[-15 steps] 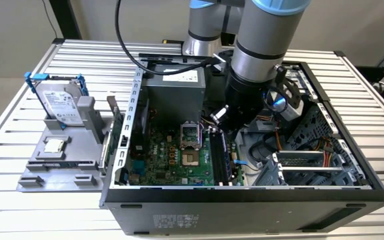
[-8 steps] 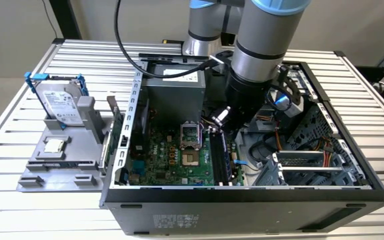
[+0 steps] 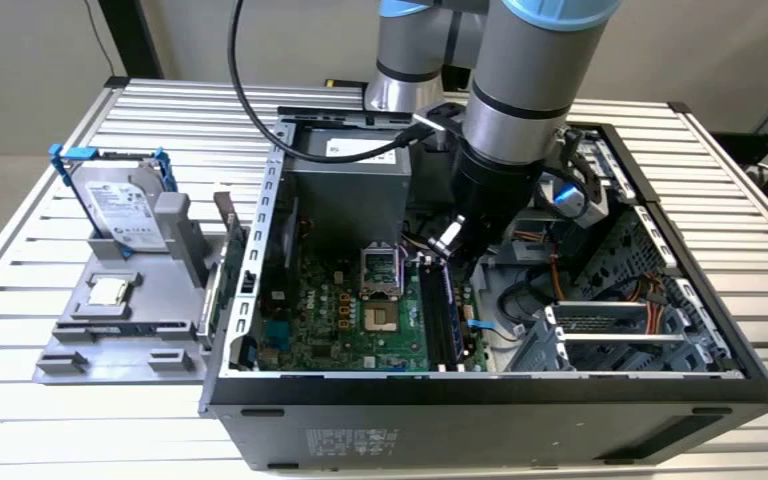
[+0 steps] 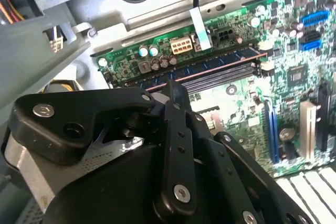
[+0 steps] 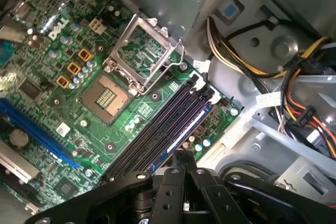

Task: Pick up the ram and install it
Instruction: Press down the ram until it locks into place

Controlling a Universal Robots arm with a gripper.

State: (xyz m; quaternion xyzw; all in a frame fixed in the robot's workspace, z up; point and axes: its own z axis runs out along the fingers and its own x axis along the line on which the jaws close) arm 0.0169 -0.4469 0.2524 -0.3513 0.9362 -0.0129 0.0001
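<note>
The ram is a thin dark-blue stick standing in one of the long black motherboard slots, inside the open computer case. In the second wrist view the ram runs along the same slot row. My gripper reaches down into the case from above. Its black fingers are shut together, and their tip sits at the ram's top edge, across the stick's length rather than along it. The tip meets the slot row the same way in the second wrist view. Nothing is held between the fingers.
The open CPU socket lies beside the slots. Bundled cables and metal bays crowd the other side. The grey power supply stands behind. Outside the case, a silver hard drive rests on a grey fixture.
</note>
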